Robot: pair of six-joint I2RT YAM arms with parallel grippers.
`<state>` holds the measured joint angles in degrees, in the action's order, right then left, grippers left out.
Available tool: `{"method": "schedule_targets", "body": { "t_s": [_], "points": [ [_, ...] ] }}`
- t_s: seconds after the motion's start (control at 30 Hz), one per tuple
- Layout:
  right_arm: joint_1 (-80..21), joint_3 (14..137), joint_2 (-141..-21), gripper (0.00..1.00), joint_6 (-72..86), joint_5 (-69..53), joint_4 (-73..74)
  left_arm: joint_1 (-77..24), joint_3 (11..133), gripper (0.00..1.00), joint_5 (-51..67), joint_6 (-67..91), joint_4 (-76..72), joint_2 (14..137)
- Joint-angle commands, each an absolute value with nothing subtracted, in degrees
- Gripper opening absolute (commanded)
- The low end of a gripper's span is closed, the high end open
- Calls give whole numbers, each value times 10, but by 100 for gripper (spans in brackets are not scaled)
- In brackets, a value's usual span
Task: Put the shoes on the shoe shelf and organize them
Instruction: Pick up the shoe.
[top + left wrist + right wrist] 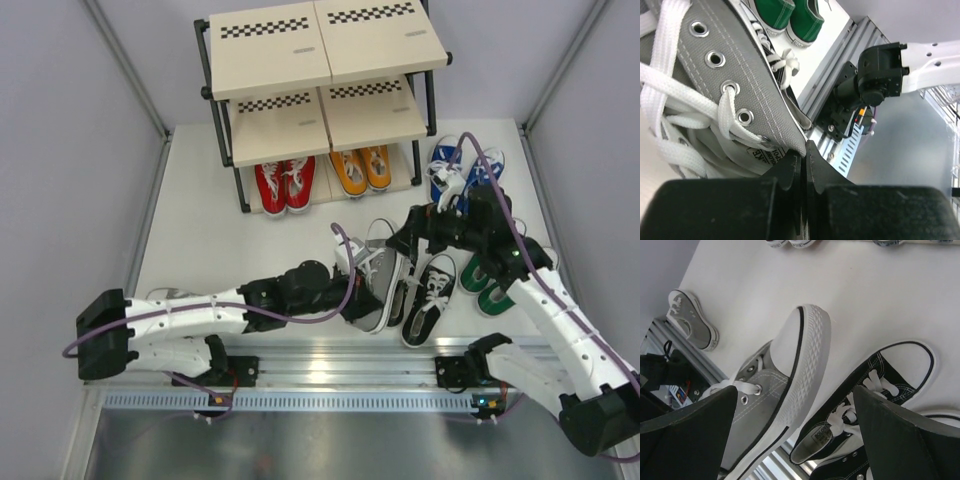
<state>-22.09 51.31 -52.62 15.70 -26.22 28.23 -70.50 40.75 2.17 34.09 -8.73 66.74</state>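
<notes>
- Red pair (283, 187) and orange pair (362, 170) stand side by side, toes outward, on the bottom tier of the shelf (270, 60); the two upper tiers look bare from above.
- By my reckoning two of the six pairs are shelved and four are left to do.
- On the table (200, 220) are the blue pair (445, 158) just right of the shelf, the green pair (488, 285) and the black pair (430, 292) near the right arm, and one of the two grey shoes.
- One grey shoe (378, 272) is held tilted in the air next to the black pair. The left gripper (804, 155) has its jaws pressed together on the thin canvas edge at the shoe's opening, near the last lace eyelets.
- The right gripper (408, 240) hangs above that shoe's toe with its jaws spread wide and holds nothing. In the right wrist view the white toe cap sits between the fingers (690, 435), with a black shoe just beside it.
- The second grey shoe (692, 322) lies alone on the table near the left arm's base.
- Judging by this, the step in hand is moving the pinched grey shoe, perhaps with a handover to the right arm.
</notes>
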Motion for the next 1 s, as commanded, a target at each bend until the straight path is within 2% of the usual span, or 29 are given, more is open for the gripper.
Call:
{"method": "schedule_targets", "body": {
  "t_s": [0.0,0.23,0.47,0.57,0.6,0.67,0.7,0.73,0.8,0.87,0.9,0.93,0.97],
  "points": [
    [-226,480,-517,99,205,-235,244,-715,461,0,-13,314,-225,676],
    [-217,429,-505,93,258,-297,184,-723,479,0,-10,310,-246,705],
    [-207,408,-525,76,305,-390,129,-728,483,0,-10,313,-269,724],
    [-206,404,-531,62,312,-416,113,-729,490,0,-11,309,-270,731],
    [-206,403,-529,49,311,-423,104,-729,490,0,-13,309,-270,732],
    [-202,401,-519,40,304,-438,94,-729,490,0,-21,309,-270,733],
    [-200,401,-510,30,301,-440,90,-729,488,0,-23,311,-270,734],
    [-190,400,-505,26,288,-453,88,-729,487,0,-24,315,-270,731],
    [-163,396,-494,18,268,-475,83,-729,476,16,-25,319,-270,727],
    [-143,394,-492,12,223,-520,80,-728,457,41,-16,325,-270,710],
    [-123,395,-492,5,179,-542,83,-728,447,60,-11,326,-270,689],
    [-115,397,-492,1,166,-570,84,-727,426,65,-8,324,-270,675],
    [-108,399,-491,0,154,-581,88,-726,413,73,-5,324,-270,660]
  ]
}}
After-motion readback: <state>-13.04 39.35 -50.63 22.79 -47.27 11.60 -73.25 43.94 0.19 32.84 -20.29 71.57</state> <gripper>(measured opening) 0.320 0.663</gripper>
